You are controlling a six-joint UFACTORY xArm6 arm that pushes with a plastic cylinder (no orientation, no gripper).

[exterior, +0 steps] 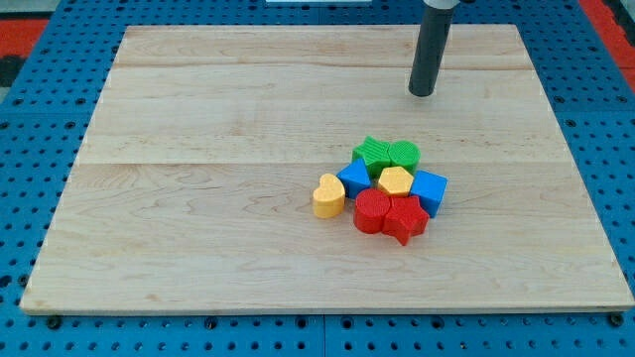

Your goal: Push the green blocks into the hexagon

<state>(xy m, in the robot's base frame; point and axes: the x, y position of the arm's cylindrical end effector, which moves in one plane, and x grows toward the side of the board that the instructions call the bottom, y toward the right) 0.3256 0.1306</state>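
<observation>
Two green blocks sit side by side at the top of a tight cluster: a green star-like block (374,153) on the left and a rounder green block (404,154) on the right. Just below them lies the yellow hexagon (395,181), touching both or nearly so. My tip (424,92) is up and to the right of the cluster, clearly apart from the green blocks.
Around the hexagon sit a blue block (354,179) on its left, a blue block (430,189) on its right, a red round block (372,210) and a red star block (405,219) below, and a yellow heart (328,195) at the left. All rest on the wooden board (198,198).
</observation>
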